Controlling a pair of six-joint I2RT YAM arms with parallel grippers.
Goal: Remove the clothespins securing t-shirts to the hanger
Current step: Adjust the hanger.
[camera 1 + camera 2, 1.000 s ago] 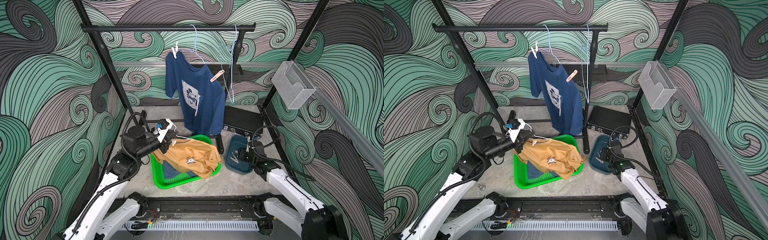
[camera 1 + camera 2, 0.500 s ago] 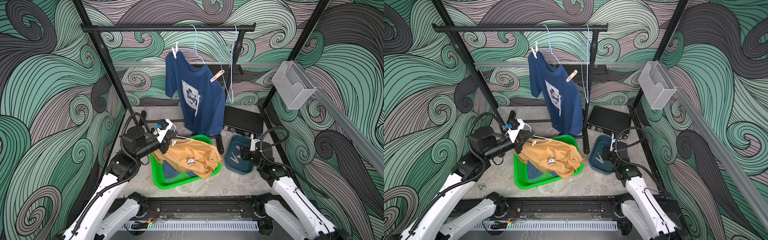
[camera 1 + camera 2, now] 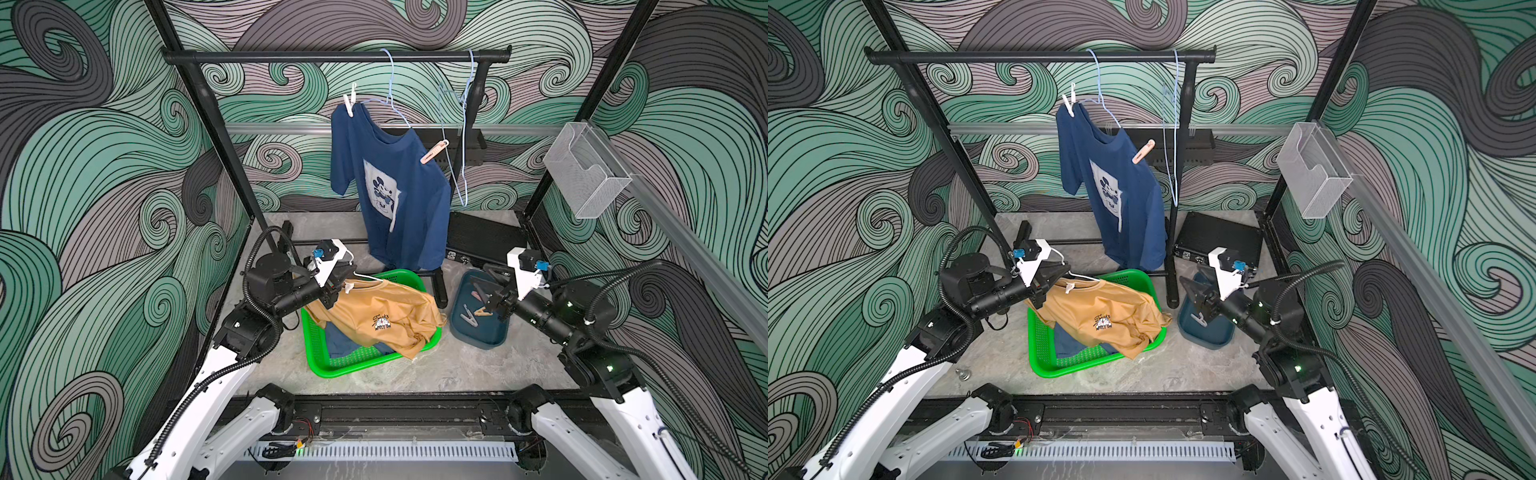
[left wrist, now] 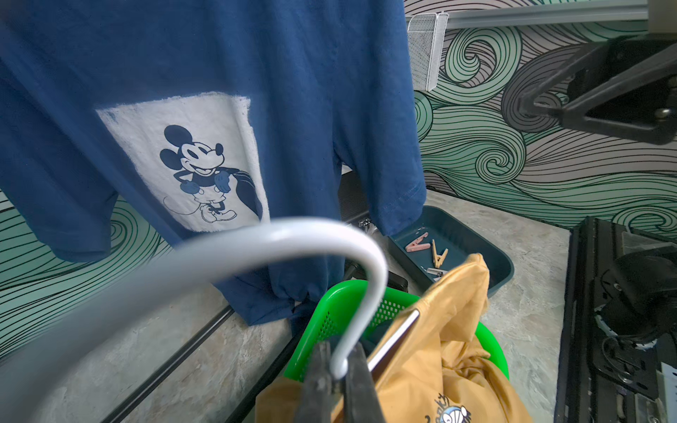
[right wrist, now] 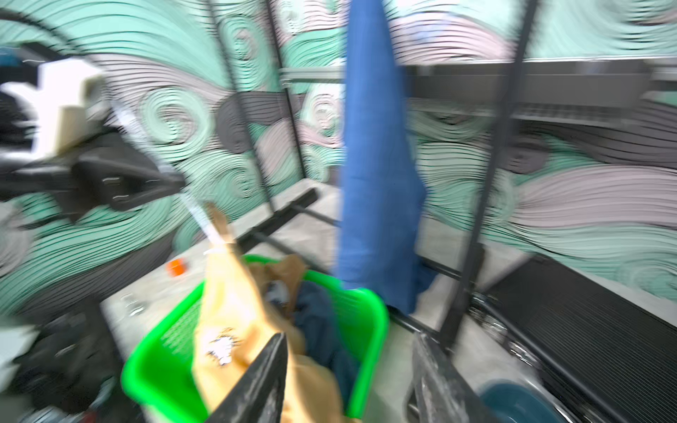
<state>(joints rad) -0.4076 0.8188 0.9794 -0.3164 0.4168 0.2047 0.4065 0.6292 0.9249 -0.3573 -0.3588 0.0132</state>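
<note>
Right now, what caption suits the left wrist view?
Left pincer shut on a white hanger carrying the mustard t-shirt over the green basket; navy mouse-print t-shirt hangs behind.

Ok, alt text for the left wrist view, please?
The left gripper is shut on a white hanger with a mustard t-shirt drooping into a green basket. Behind hangs a navy t-shirt with a cartoon-mouse print, and beyond the basket a dark tray holds a few loose clothespins.
</note>
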